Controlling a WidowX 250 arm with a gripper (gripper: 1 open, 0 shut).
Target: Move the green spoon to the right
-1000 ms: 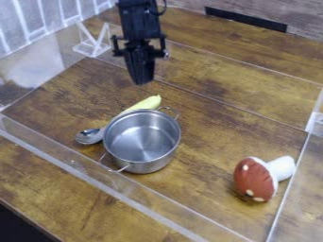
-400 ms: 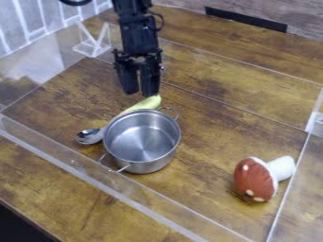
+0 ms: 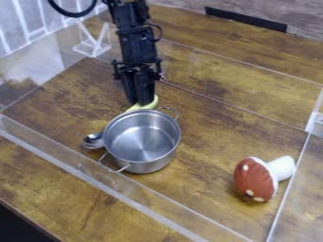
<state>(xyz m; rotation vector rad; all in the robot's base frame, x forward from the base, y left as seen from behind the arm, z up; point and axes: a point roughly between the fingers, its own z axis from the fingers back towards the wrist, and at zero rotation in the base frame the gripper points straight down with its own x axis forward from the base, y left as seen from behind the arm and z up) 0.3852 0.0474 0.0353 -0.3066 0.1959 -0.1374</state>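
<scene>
The green spoon lies on the wooden table against the far left side of the steel pot [image 3: 143, 142]. Its silver bowl [image 3: 91, 140] shows at the pot's left. A bit of its yellow-green handle [image 3: 150, 101] shows behind the pot's rim. My gripper [image 3: 136, 97] points steeply down right over that handle end, its dark fingers a narrow gap apart. The fingertips hide most of the handle. I cannot tell whether they touch it.
A red-capped toy mushroom [image 3: 259, 177] lies on its side at the front right. A clear plastic wall [image 3: 51, 151] rings the work area. A white rack [image 3: 91, 40] stands at the back left, behind the arm.
The gripper has come down from above the table to the spoon's handle, and its fingers have parted slightly. The pot and the mushroom have not moved.
</scene>
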